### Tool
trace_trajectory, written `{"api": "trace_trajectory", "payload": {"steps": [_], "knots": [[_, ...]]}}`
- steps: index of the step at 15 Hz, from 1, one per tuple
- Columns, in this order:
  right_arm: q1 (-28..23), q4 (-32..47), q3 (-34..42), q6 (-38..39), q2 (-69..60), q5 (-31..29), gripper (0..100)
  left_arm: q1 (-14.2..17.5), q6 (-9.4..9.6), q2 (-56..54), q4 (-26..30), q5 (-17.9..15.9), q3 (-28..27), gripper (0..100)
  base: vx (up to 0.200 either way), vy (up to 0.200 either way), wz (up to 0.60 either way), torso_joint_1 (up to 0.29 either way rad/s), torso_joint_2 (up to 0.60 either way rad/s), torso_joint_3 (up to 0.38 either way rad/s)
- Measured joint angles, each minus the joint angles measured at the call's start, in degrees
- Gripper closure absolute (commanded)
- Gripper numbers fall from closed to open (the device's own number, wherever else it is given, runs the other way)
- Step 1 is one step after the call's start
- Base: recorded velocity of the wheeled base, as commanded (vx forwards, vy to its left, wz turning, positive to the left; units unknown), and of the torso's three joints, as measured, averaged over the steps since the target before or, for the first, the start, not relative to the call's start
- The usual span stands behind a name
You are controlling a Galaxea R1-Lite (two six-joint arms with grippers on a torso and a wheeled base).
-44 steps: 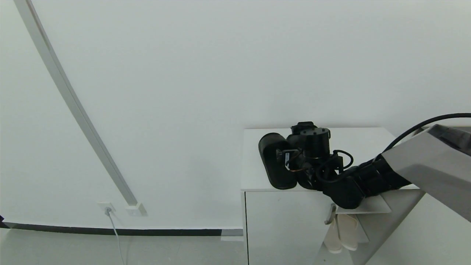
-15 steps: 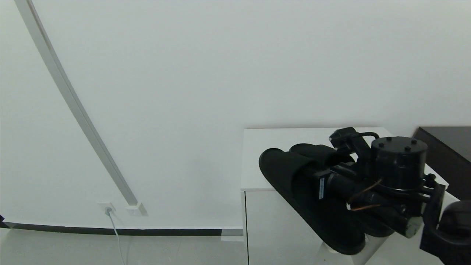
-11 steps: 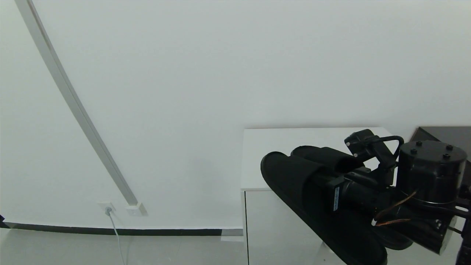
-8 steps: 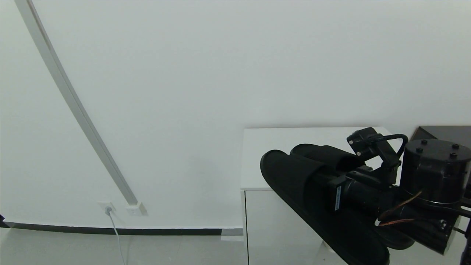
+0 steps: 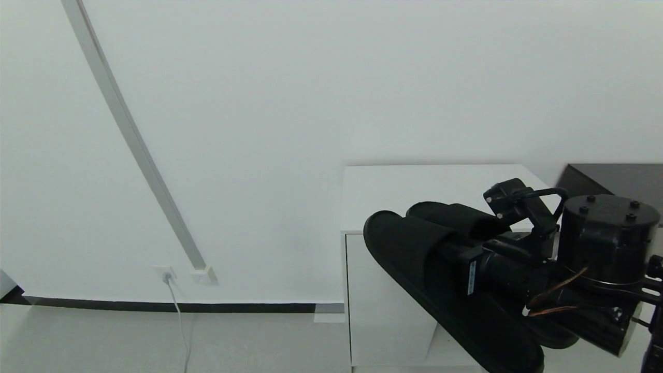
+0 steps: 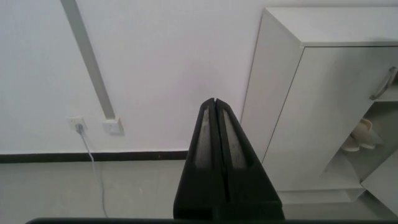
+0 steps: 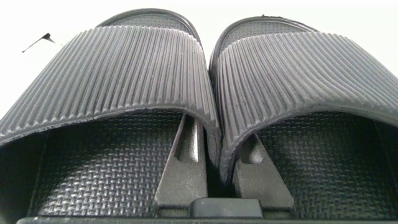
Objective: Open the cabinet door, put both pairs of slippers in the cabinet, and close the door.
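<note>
A pair of black slippers (image 5: 414, 248) hangs tilted in front of the white cabinet (image 5: 440, 181), higher than its top. My right gripper (image 5: 458, 261) is shut on them. In the right wrist view its fingers (image 7: 186, 168) reach under the ribbed straps and pinch the slippers' (image 7: 149, 68) inner sides together. My left gripper (image 6: 214, 109) is shut on nothing, out to the left of the cabinet (image 6: 280, 93) above the floor. Past the door panel with its handle (image 6: 384, 84), the cabinet stands open, and a white pair of slippers (image 6: 360, 134) rests on a shelf inside.
A grey conduit strip (image 5: 129, 134) runs down the wall to a socket (image 5: 166, 273) with a cable. A dark tabletop (image 5: 611, 176) stands right of the cabinet. Bare floor (image 5: 155, 336) lies to the cabinet's left.
My right gripper lifted the black slippers off the cabinet top and brought them toward me. In the last half second the head camera shifted; the slippers barely moved.
</note>
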Motion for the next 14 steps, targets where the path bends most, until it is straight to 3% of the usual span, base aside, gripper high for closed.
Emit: {"api": "trace_trajectory", "payload": {"steps": [13, 14], "knots": [[-1.7, 3.4, -4.5, -1.5, 4.4, 0.8, 100, 0.0, -0.43, 0.0, 0.0, 0.2, 0.0, 100, 0.0, 0.0, 0.0, 0.0, 0.0, 0.0], [-1.7, 3.4, -4.7, -1.5, 4.5, 0.7, 100, 0.0, -0.43, 0.0, 0.0, 0.4, 0.0, 100, 0.0, -0.2, 0.0, 0.007, 0.0, 0.007]]}}
